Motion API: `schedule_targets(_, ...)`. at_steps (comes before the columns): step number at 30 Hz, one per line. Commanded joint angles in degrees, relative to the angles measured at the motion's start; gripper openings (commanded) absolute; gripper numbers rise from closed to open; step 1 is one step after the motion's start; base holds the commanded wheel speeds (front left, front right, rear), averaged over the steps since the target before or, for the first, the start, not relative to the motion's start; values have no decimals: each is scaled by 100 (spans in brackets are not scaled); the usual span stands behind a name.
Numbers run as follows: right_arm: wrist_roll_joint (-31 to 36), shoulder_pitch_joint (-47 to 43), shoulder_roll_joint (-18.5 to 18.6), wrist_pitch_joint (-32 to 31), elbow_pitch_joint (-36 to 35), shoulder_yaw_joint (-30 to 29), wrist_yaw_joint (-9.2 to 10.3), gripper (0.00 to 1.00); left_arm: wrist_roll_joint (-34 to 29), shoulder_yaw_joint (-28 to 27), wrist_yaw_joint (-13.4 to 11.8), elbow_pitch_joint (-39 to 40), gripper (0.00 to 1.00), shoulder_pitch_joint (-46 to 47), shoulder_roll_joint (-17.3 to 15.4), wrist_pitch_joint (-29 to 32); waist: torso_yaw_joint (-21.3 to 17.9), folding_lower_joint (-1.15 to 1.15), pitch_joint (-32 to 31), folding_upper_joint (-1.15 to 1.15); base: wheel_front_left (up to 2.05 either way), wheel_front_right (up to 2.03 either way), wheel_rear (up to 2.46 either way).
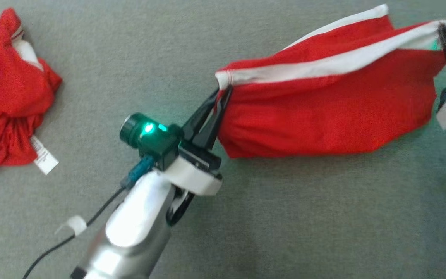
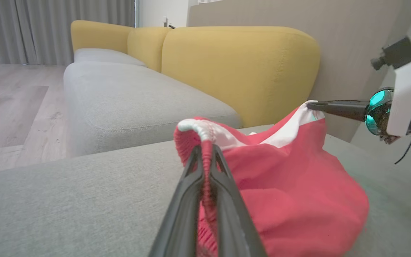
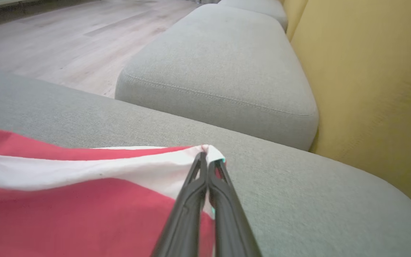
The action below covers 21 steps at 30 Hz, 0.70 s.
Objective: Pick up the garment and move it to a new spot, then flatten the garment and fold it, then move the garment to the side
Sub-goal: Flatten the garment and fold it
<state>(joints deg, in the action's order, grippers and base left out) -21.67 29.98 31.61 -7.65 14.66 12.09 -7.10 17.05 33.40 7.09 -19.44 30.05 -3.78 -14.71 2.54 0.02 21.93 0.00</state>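
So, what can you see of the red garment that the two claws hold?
The red garment with a white band looks like soft, thin knit cloth. The left claw is shut on one end of the band, the right claw on the other, so the band is stretched between them. The red body sags below in loose folds above the grey fabric surface; whether it touches it, I cannot tell.

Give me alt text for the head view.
The left gripper and right gripper each pinch one end of the white-trimmed edge of a red garment, stretching it over a grey cushion. A second garment, also red, lies crumpled at far left.
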Motion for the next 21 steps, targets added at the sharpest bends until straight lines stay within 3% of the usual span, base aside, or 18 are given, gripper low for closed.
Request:
schedule_targets(1,-9,70,182,1,-118,63,-39,0,32,-184,20,141,0,176,-13,-29,136,-2,135,0,0,0,0)
schedule_targets(12,-163,1532,352,663,1618,1435,-39,2,333,-14,2,-314,0,672,88,-29,426,-2,488,0,0,0,0)
schedule_targets(13,-217,1585,323,772,1756,1493,-39,27,362,0,-19,-303,9,673,88,-29,439,-2,483,0,0,0,0)
schedule_targets(14,-344,1644,259,1003,1992,1574,-39,100,391,-9,-118,-256,100,649,89,-29,458,-2,444,0,0,0,0)
schedule_targets(21,-946,1422,-27,1504,2631,1551,-39,100,55,-418,-567,249,100,126,90,-29,431,-2,122,0,0,0,0)
